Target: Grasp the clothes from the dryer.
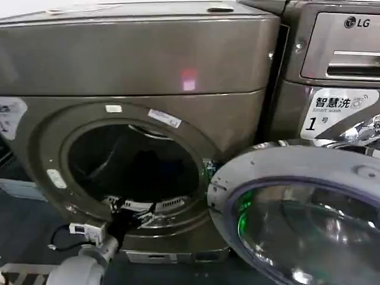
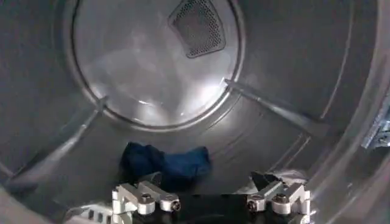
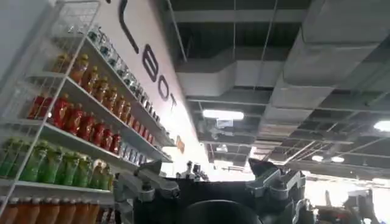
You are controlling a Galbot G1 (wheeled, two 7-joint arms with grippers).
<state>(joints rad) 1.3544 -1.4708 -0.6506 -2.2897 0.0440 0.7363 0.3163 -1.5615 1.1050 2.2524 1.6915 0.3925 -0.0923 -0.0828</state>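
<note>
The left end effector [image 2: 211,204], fingers spread wide, sits at the big bronze-brown metal dryer's [image 1: 148,65] round mouth, aimed at the small navy-blue fabric heap [image 2: 166,161] on the drum floor, apparently to straddle it.

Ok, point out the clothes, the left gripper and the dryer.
clothes [image 2: 166,163]: left wrist view, middle of the navy heap.
left gripper [image 2: 210,204]: left wrist view, midway between its open fingers.
dryer [image 1: 136,59]: head view, front panel above the drum mouth.
</note>
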